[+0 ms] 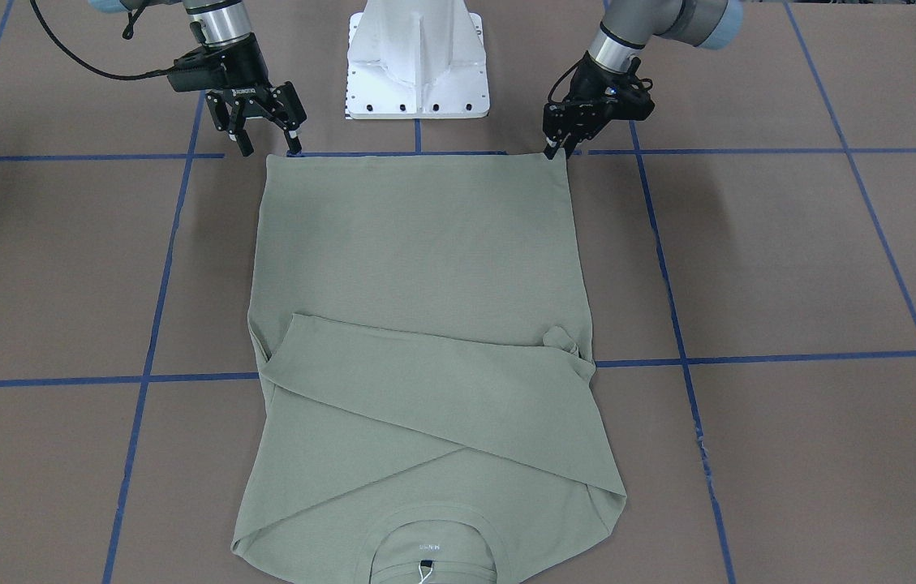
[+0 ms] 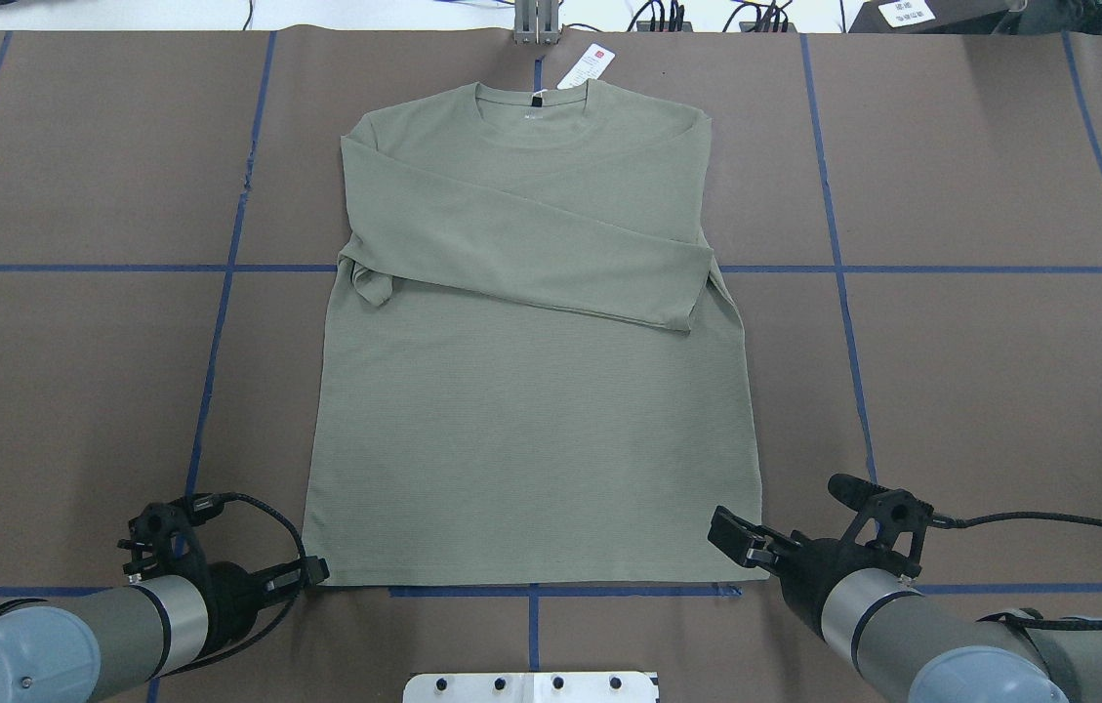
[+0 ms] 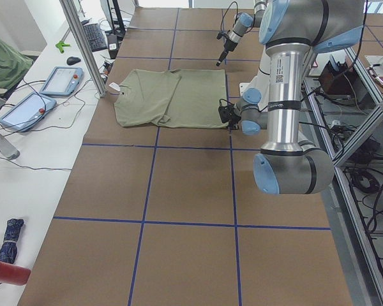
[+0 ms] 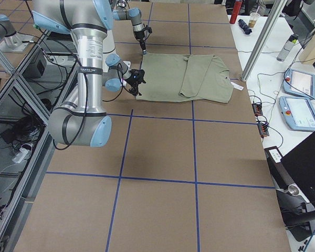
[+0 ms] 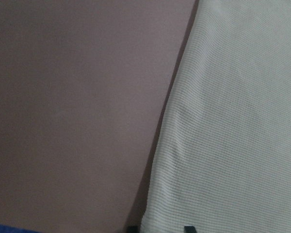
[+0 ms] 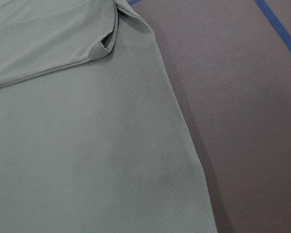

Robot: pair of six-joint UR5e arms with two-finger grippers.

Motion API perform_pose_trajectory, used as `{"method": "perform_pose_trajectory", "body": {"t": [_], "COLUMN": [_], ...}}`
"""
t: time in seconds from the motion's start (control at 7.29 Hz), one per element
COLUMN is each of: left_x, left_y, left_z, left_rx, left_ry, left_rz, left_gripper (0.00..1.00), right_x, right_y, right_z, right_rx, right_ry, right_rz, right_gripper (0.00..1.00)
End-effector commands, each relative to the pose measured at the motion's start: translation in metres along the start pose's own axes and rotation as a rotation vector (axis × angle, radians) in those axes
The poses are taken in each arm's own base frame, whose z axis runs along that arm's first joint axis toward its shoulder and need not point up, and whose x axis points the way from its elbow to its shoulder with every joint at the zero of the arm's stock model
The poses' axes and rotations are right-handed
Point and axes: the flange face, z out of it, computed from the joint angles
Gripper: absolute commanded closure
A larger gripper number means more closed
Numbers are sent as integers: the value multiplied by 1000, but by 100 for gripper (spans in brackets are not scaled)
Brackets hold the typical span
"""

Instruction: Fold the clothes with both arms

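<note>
At the hem corners of the shirt (image 1: 417, 243), flat on the table (image 1: 790, 259), the right pincer (image 1: 269, 144) gaped empty off the cloth and the left pincer (image 1: 556, 148) sat narrowed, hold impossible to tell, so a one-sided lift could have skewed the fold.

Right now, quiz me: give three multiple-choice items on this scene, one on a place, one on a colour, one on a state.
1. Where on the shirt is the hang tag? A at the collar; B at the hem; C on a cuff.
2. What colour is the tape on the table? A red; B blue; C yellow.
3. How is the right gripper? A shut on a sleeve; B shut on the tag; C open.
Answers: A, the tag lies by the collar, at the end far from the robot; B, the grid lines are blue; C, its fingers are spread beside the hem corner, holding nothing.
</note>
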Motion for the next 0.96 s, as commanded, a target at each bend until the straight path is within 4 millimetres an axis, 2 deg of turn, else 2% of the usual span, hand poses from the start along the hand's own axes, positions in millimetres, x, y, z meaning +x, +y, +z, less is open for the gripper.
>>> {"method": "perform_pose_trajectory", "body": {"t": [0.0, 0.27, 0.41, 0.55, 0.69, 0.82], "left_x": [0, -1, 0, 1, 3, 4], "left_y": [0, 2, 1, 0, -1, -2], "left_z": [2, 4, 2, -1, -1, -2], "left_rx": [1, -1, 0, 0, 3, 7], "left_ry": [-2, -4, -2, 2, 7, 10], "left_rz": [0, 2, 1, 1, 19, 22], "left_gripper": [70, 72, 100, 100, 100, 100], "right_x": [2, 4, 6, 1, 0, 6], "right_y": [4, 6, 9, 18, 26, 32], "right_z": [3, 6, 8, 8, 8, 12], "right_rx": [1, 7, 9, 34, 28, 33], "right_ry": [4, 8, 11, -7, -2, 34], "right_rz": [-6, -12, -14, -19, 76, 139], "right_gripper": [1, 1, 1, 2, 9, 20]}}
